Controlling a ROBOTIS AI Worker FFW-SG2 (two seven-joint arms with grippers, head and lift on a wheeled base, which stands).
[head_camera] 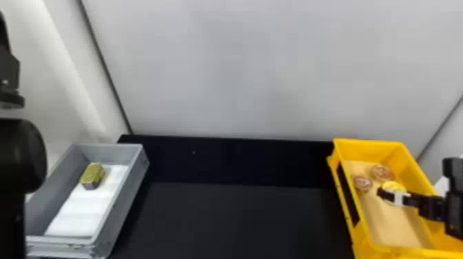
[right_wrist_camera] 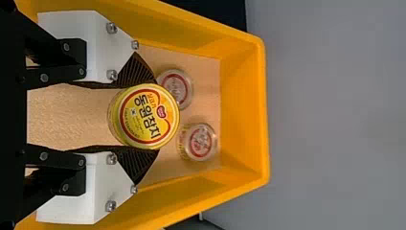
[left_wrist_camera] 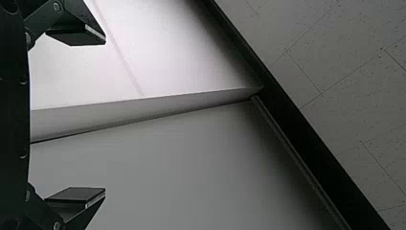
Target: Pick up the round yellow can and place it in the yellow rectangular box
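Yellow rectangular box [head_camera: 368, 142]: low pass blocked near far edge by one tin [head_camera: 382, 172], another tin [head_camera: 362, 183] beside left wall. Right gripper [head_camera: 387, 190] reaches in over right wall, clamping round yellow can [head_camera: 394, 186]. Room from can to near edge. Desk [head_camera: 241, 213]: open lane between boxes. Grey box [head_camera: 106, 148]: block [head_camera: 92, 173] toward far edge; room nearer.

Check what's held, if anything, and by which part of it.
The yellow can, by opposite sides of its round wall, in the right end effector.
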